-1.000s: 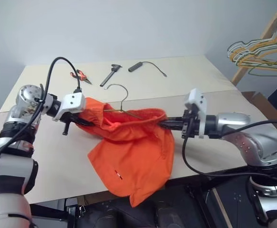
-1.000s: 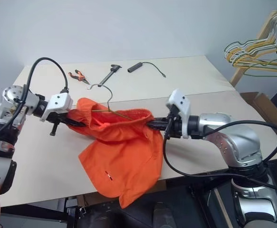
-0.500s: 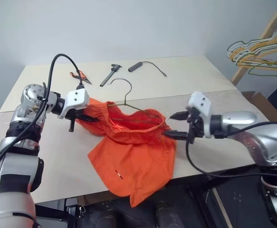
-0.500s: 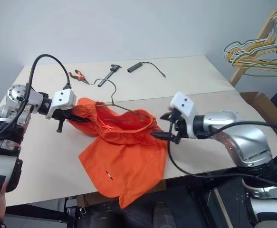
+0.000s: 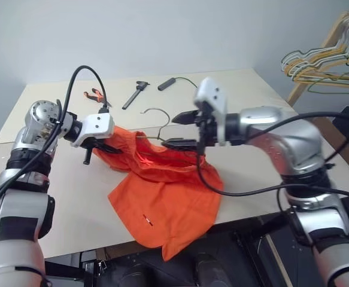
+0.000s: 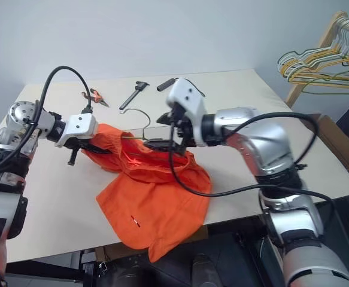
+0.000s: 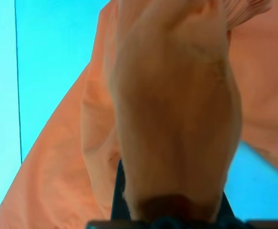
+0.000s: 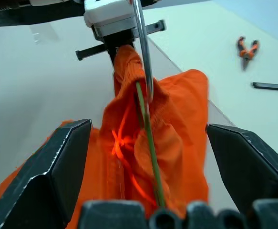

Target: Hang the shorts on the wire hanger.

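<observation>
A: Which step is this?

B: Mid-threading, I'd judge. The orange shorts (image 5: 162,185) lie bunched on the tabletop (image 5: 252,95) with one leg hanging over the near edge, and the wire hanger (image 5: 156,122) is partly inside the waistband, its hook poking out above the fabric

A: What is the left hand doing?

B: The left hand (image 5: 105,146) is clamped tight on a fold of the waistband, holding that end up off the tabletop

A: And the right hand?

B: The right hand (image 5: 183,128) stands spread wide, holding nothing. It hovers just beside the hook, one finger above and one below the wire, with the thin wire running between them in the right wrist view

A: What does the next move call for?

B: Probably pinching the wire near the hook without snagging cloth, then working the hanger further under the waistband once the left hand lets go of the fabric
</observation>
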Controlling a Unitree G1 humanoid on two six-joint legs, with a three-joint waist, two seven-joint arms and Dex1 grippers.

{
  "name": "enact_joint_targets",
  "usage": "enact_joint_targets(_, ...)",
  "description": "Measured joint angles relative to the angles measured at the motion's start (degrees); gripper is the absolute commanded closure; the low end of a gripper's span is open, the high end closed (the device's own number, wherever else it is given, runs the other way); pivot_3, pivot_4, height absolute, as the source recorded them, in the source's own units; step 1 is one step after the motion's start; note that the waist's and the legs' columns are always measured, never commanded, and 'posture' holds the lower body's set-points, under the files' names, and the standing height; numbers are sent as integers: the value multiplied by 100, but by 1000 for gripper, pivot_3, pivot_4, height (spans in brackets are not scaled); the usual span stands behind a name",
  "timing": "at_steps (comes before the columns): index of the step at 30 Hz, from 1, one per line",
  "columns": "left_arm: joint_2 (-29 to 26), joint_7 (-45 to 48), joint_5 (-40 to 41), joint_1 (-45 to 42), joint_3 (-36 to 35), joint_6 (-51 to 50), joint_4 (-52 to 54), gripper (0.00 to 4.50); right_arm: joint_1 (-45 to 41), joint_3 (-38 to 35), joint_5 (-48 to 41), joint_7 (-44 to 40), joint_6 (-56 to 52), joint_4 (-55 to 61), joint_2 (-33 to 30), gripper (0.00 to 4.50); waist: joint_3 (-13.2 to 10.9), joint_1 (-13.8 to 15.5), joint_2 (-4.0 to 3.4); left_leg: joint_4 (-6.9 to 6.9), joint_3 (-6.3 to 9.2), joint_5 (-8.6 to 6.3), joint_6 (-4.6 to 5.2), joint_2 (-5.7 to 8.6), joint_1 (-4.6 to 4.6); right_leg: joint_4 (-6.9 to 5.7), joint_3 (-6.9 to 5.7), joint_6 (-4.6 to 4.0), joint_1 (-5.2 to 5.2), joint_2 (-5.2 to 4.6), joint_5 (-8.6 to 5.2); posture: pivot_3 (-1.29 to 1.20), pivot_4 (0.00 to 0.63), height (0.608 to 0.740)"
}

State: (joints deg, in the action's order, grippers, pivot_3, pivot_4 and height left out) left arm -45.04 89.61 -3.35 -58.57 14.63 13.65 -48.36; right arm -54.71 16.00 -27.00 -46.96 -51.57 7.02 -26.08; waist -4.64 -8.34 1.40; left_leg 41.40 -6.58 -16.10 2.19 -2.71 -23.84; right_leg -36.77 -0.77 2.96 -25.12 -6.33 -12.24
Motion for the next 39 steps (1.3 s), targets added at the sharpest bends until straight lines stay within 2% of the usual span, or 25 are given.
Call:
enact_joint_targets(5,3,70,-5,0,-3,0,-1,4500,-20,301,425,302,97,-541,518,1598,0,-38,0,0,3,1,-2,0,-1,0,0,0,-1,-1,0,-143,44,740)
enact_joint_targets(13,6,106,6,-1,-56,-33,-2,4500,29,299,559,139,535,-659,681,4436,0,-80,0,-2,17,0,0,0,1,-1,1,1,-1,0,0,-137,49,740)
enact_joint_targets(18,14,264,222,2,-208,-258,8,4500,224,228,583,-160,1049,-659,627,4475,0,-81,0,0,21,0,1,0,1,-1,2,1,-1,0,0,-128,51,740)
enact_joint_targets(23,-4,269,766,2,-349,-739,114,3123,347,112,574,-498,1345,-793,585,4500,0,-80,0,-2,21,-1,2,0,4,-1,5,1,-1,-1,0,-118,57,740)
enact_joint_targets(27,-297,269,1172,0,-348,-982,296,1902,373,101,560,-770,1453,-840,514,4500,0,-87,0,-7,22,-1,1,0,8,-1,7,1,-1,0,0,-112,58,740)
enact_joint_targets(33,-568,269,1051,-6,-374,-870,-79,76,409,38,562,-959,1547,-847,363,4500,0,-57,0,-6,20,0,0,0,9,-3,6,1,0,0,0,-115,55,740)
enact_joint_targets(39,-561,-74,658,-4,-391,-376,-591,31,413,-15,561,-1043,1554,-841,284,4500,0,-28,0,-6,12,1,-1,0,7,-1,4,1,0,0,0,-128,49,740)
